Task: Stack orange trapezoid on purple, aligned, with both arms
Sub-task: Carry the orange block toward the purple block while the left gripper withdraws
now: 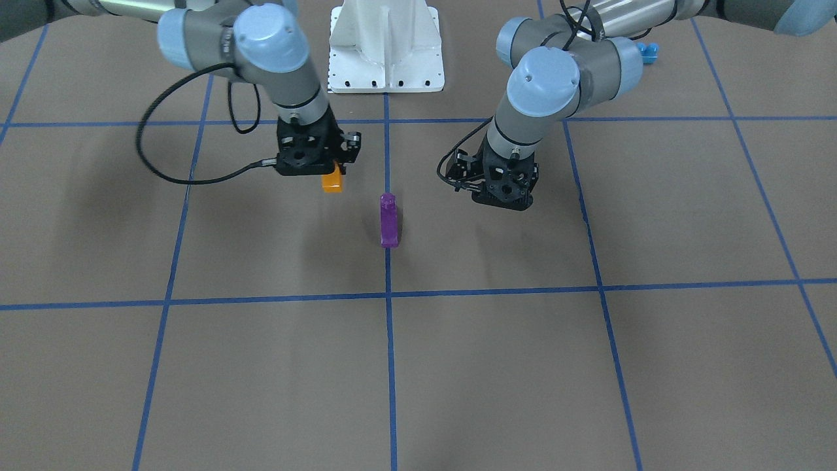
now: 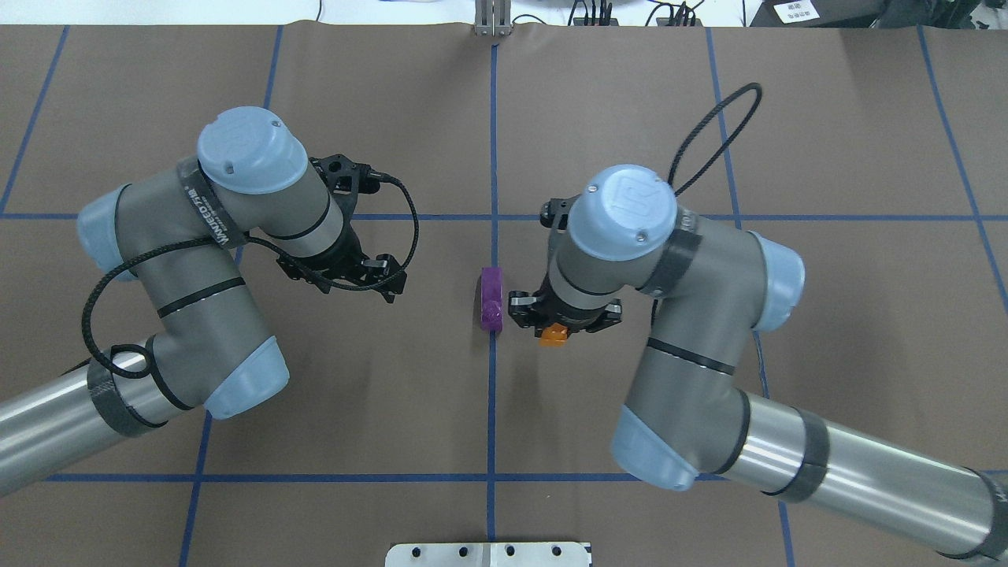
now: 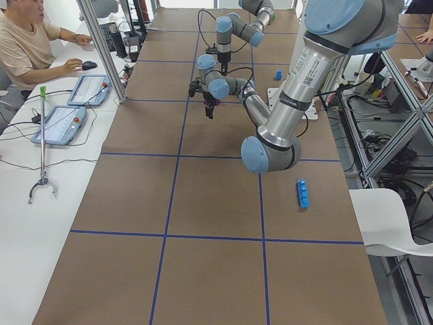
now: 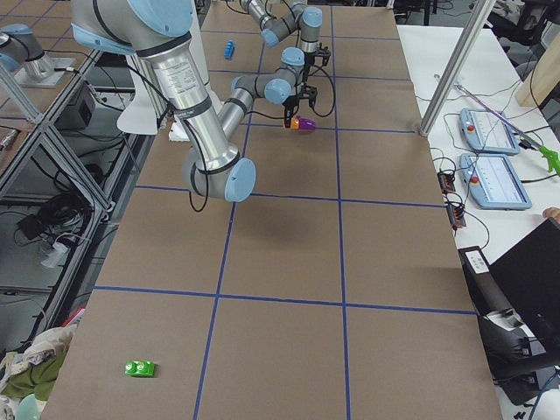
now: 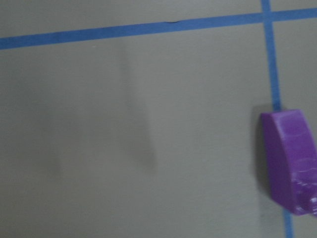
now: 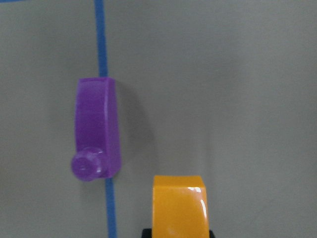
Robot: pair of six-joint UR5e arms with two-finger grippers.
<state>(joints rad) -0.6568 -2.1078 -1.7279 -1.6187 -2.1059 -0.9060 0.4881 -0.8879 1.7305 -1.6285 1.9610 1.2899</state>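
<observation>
Left arm (image 2: 197, 307) – bent over the brown table (image 2: 354, 441), left gripper (image 2: 376, 279) pointing down. The jaws are wide apart, and the wrist camera shows no fingers. Nothing is seen in them. The wrist view has only bare table, blue tape and the purple block (image 5: 292, 161) at its right edge, off to one side of the jaws and not beneath them.

Centre: the purple block (image 2: 491, 298) lies on the table, right on the blue tape line (image 2: 492, 409), lengthwise along it, with its round stud showing at one end. It sits between the two grippers, well apart from the left one and near the right one.

Right arm (image 2: 709, 331) – right gripper (image 2: 561, 323) also points down, jaws clamped on the orange block (image 2: 554, 335), which sticks out below them. In the right wrist view the orange block (image 6: 179, 206) is beside the purple block (image 6: 96, 131), not over it, with a clear gap and no contact
</observation>
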